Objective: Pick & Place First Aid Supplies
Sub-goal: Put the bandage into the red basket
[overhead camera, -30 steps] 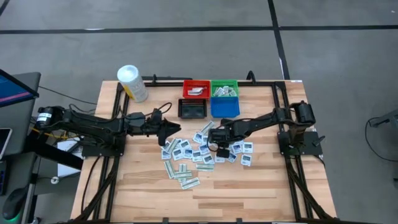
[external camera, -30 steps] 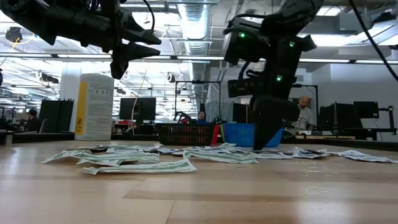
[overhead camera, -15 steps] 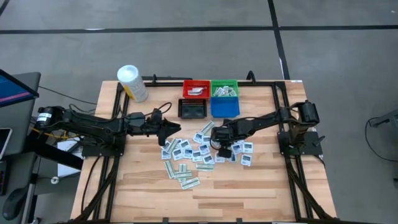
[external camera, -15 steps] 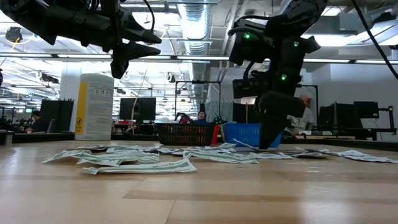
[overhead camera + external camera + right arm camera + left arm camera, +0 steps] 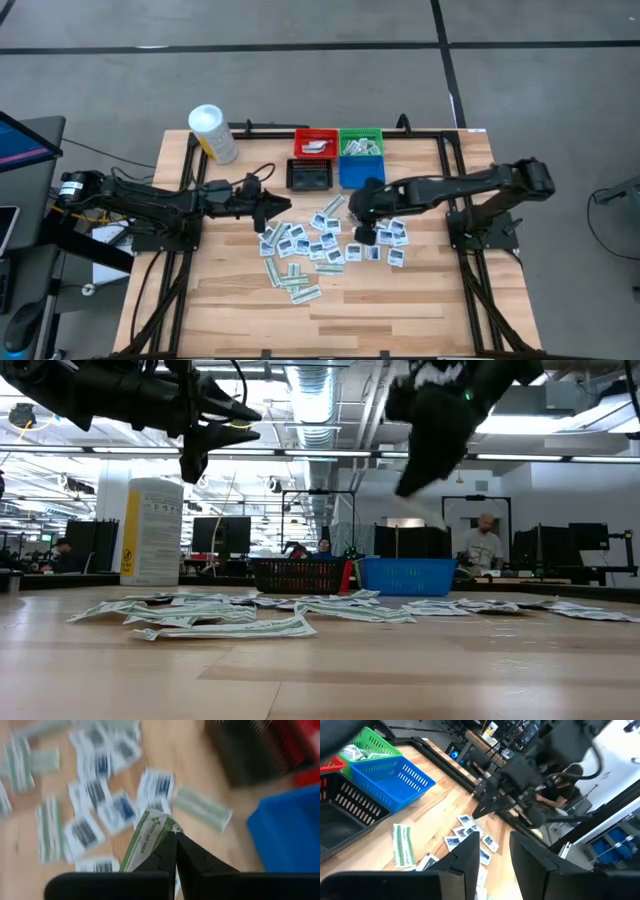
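The bench (image 5: 400, 300) carries a scatter of first aid supplies (image 5: 300, 250) at its centre, with four small bins (image 5: 338, 160) along the far side. The left tool (image 5: 280, 208) hovers half open and empty beside the scatter. The right tool (image 5: 175, 851) is raised, fingers fully closed on one green-white strip packet (image 5: 150, 836). Step in hand: transport. The next move likely calls for carrying the packet to the left tool and handing it over.

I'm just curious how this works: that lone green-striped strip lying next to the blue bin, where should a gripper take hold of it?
Probably across the green-striped strip's narrow width, from straight above: it lies flat on the table, long, thin and clear of the blue bin.
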